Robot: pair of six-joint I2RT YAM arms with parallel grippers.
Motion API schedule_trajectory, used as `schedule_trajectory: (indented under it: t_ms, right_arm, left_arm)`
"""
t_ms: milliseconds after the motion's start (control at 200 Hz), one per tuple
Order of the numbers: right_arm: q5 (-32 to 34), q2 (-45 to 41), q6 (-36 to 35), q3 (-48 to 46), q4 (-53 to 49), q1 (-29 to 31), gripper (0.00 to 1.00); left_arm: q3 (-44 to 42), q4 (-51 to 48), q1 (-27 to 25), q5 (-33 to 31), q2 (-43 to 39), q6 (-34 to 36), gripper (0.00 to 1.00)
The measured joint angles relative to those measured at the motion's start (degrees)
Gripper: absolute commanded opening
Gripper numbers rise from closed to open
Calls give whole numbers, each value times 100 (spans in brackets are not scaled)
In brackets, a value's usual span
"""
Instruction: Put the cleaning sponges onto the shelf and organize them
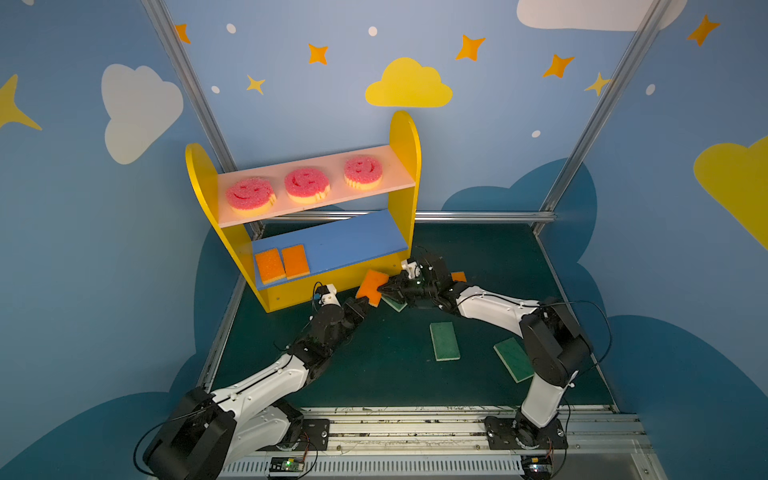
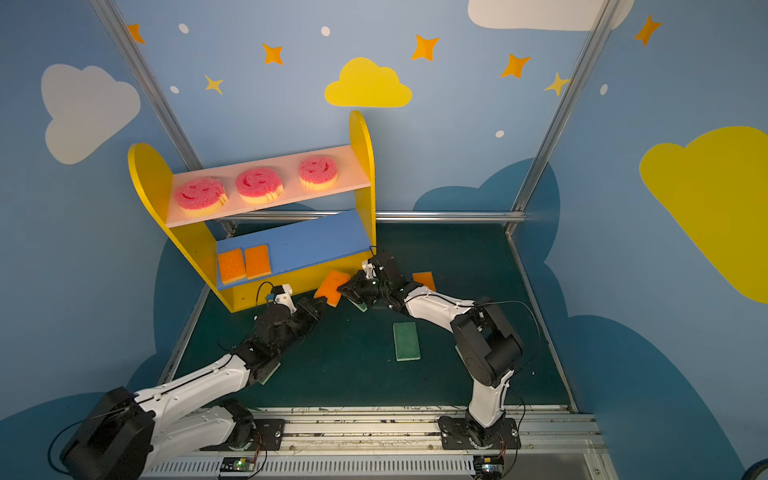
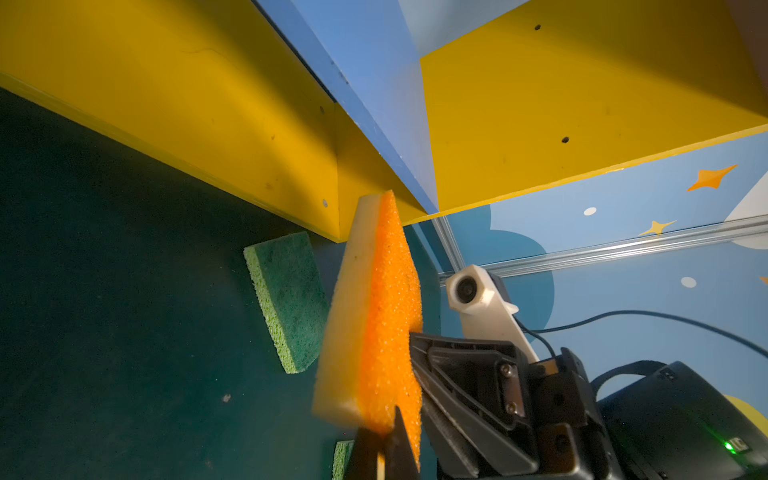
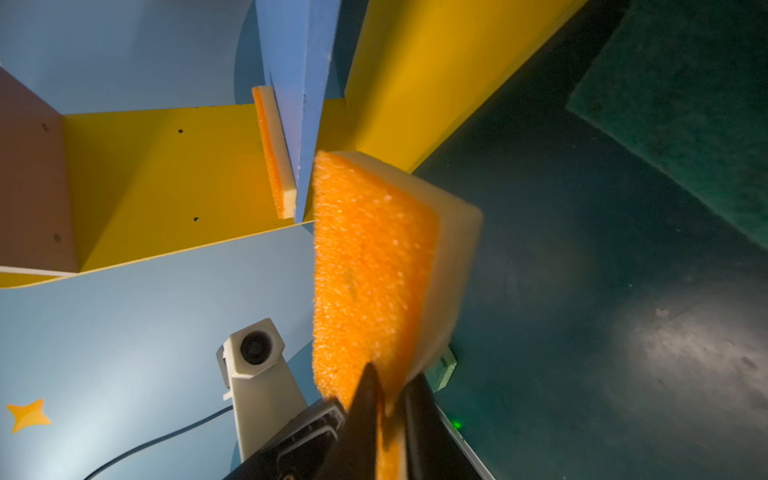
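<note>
An orange sponge (image 1: 371, 286) (image 2: 331, 286) hangs tilted above the mat, just in front of the shelf's (image 1: 405, 137) yellow base, pinched from both sides. My left gripper (image 1: 365, 304) (image 3: 380, 432) is shut on its near lower corner. My right gripper (image 1: 386, 287) (image 4: 390, 386) still pinches the opposite edge of this sponge (image 4: 374, 270). Three pink smiley sponges (image 1: 306, 183) sit on the pink upper board. Two orange sponges (image 1: 282, 264) lie side by side at the left end of the blue lower board.
On the dark green mat lie green sponges: one mid-floor (image 1: 444, 340), one by the right arm's elbow (image 1: 513, 358), one under the right gripper (image 1: 395, 302) (image 3: 286, 299). Another orange sponge (image 2: 424, 279) lies behind the right arm. Blue walls close in.
</note>
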Motion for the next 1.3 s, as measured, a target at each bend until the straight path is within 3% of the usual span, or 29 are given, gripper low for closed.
schedule_trajectory:
  t_ms: [145, 471, 836, 1301]
  right_arm:
    - [-59, -9, -114, 0, -59, -22, 47]
    - [-98, -592, -382, -179, -306, -256, 48]
    - [-96, -918, -675, -538, -612, -470, 46]
    - [-114, -1158, -800, -774, -776, -734, 46]
  left_arm:
    - [0, -155, 92, -125, -286, 24, 3]
    - [26, -402, 638, -455, -778, 83, 3]
    - [315, -17, 1255, -538, 262, -129, 3]
    - [1084, 245, 1414, -774, 1226, -415, 3]
